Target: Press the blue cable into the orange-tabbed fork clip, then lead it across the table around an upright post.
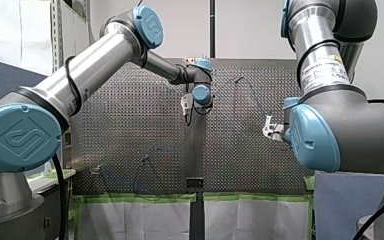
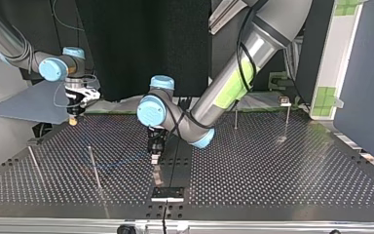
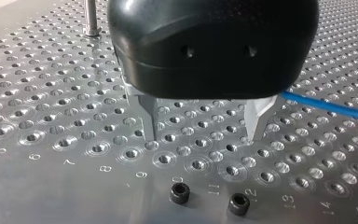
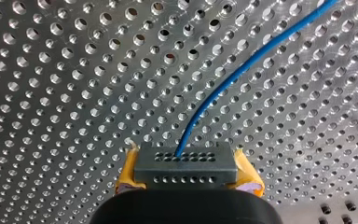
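At the top view's left, my right gripper [image 2: 72, 119] hangs tip-down over the far edge of the perforated metal table [image 2: 272, 170]. The right wrist view shows it clamped. Its 2 yellow pads [image 4: 129, 173] squeeze a grey block [image 4: 186, 161], boxy and drilled with rows of small holes. The blue cable [image 4: 242, 65] comes out of that block and sweeps away in a smooth arc over the dimpled plate.

Moving right, 2 thin steel posts [image 2: 95, 168] stand upright on the near part of the table, with a faint blue line of cable on the plate just past them.

In the middle, my left gripper [image 2: 154, 157] points straight down, close over the plate. In the left wrist view it has a rounded, glossy black housing. Its 2 bare metal fingers [image 3: 149, 116] are spread wide with nothing between them. The cable runs past just beside 1 finger without touching it. 2 small black rings [image 3: 180, 192] sit ahead of the fingers, by the engraved numbers.

Further right, 2 more slim posts [image 2: 287, 119] stand near the far edge.
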`<control>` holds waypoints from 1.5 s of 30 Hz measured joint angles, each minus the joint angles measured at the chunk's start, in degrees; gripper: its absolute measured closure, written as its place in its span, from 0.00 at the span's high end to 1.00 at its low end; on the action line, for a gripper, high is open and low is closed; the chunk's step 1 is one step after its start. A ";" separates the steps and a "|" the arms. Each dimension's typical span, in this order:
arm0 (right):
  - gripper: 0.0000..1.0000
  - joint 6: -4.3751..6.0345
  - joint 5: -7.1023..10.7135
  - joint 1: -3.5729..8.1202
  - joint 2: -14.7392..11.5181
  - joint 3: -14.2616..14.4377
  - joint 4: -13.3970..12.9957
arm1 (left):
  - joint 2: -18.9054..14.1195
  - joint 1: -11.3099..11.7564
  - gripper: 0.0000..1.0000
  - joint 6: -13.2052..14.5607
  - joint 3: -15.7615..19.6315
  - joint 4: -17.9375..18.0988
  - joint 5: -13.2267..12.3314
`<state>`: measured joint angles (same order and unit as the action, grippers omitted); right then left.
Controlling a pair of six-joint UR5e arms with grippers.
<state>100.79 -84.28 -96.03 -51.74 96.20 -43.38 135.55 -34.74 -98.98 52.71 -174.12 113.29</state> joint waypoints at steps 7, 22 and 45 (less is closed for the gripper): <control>0.00 0.68 -0.01 0.08 0.34 1.14 -2.24 | 0.00 0.00 0.92 -0.02 0.00 -0.05 0.02; 0.00 0.53 -2.02 0.44 5.42 1.75 -4.23 | 0.00 0.00 0.92 0.01 0.00 -0.35 0.04; 0.00 0.17 -2.87 1.55 11.11 2.17 -9.48 | 0.00 -0.09 0.92 0.00 0.00 -0.40 0.02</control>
<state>100.95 -87.15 -94.48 -40.63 98.37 -52.86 135.55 -34.83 -98.98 52.71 -174.52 113.31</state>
